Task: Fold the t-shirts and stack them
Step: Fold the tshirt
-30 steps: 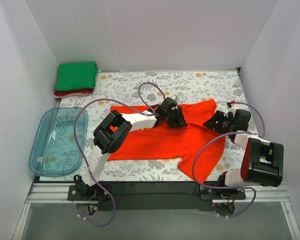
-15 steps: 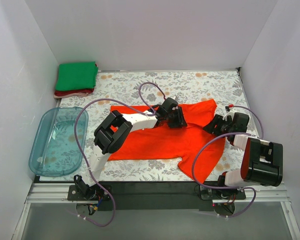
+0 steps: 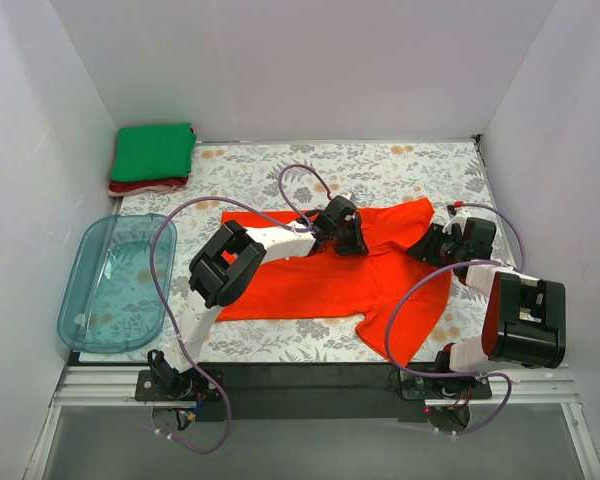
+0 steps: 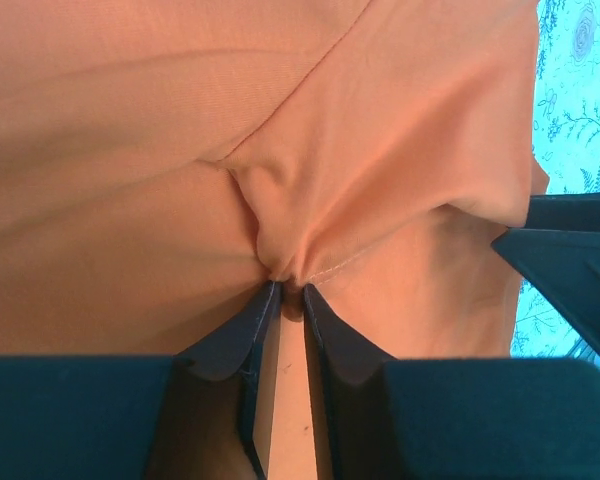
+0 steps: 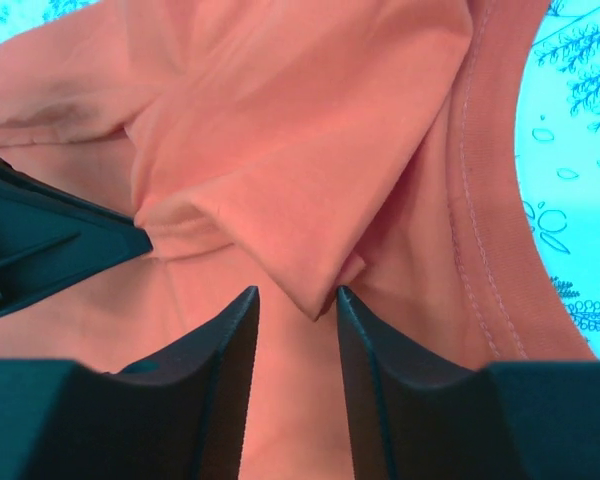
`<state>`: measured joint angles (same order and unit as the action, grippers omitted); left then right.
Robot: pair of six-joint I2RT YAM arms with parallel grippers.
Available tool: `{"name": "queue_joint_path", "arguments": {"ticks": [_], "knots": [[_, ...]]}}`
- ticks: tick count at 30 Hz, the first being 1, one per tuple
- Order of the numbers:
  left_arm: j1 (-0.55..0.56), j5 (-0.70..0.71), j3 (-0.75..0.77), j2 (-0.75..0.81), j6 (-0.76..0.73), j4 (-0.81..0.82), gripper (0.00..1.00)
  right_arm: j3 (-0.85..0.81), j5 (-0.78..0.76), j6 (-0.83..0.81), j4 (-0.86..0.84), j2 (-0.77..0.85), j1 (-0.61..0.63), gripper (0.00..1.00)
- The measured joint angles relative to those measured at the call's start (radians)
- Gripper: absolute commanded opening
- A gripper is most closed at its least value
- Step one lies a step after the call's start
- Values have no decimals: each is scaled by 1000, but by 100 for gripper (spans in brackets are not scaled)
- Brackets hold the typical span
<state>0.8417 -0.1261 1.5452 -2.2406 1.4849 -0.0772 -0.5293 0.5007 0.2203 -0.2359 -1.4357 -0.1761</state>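
The orange-red t-shirt (image 3: 310,285) lies spread on the flowered table, one sleeve toward the front right. My left gripper (image 3: 354,240) rests on its upper middle. In the left wrist view that gripper (image 4: 288,292) is shut, with a puckered ridge of the t-shirt (image 4: 380,150) pinched at its tips. My right gripper (image 3: 430,243) sits at the shirt's right edge near the collar. In the right wrist view it (image 5: 297,297) stands open, and a folded corner of the t-shirt (image 5: 310,120) pokes between its fingertips. A green t-shirt (image 3: 153,150) lies folded on a dark red one (image 3: 145,186) at the back left.
A clear blue plastic tub (image 3: 115,280) sits at the left edge of the table (image 3: 280,165). White walls close in the left, back and right sides. The two grippers work close together, each one's fingers showing in the other's wrist view.
The left jaws have closed onto a pucker of the orange-red shirt. The right gripper has slid a little left onto the shirt's edge and its jaws have narrowed.
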Motion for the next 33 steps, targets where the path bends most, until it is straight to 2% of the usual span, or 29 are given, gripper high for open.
{"name": "queue_joint_path", "arguments": {"ticks": [11,13,17,18,19,23,25,33], "knots": [[5,21,0,0,-23,-1,14,-89,11,10,0,-69,0,42],[5,21,0,0,-24,-1,14,-105,19,11,0,-95,0,39],[5,21,0,0,-26,-1,14,-130,42,29,4,-127,0,39],[5,21,0,0,-27,-1,14,-133,48,35,5,-127,0,40],[5,21,0,0,-26,-1,14,-137,50,39,8,-127,0,48],[5,21,0,0,-27,-1,14,-142,40,31,34,-114,0,65],[5,21,0,0,-27,-1,14,-142,32,16,46,-108,0,69],[5,20,0,0,-28,-1,14,-148,29,-45,62,-115,2,70]]}}
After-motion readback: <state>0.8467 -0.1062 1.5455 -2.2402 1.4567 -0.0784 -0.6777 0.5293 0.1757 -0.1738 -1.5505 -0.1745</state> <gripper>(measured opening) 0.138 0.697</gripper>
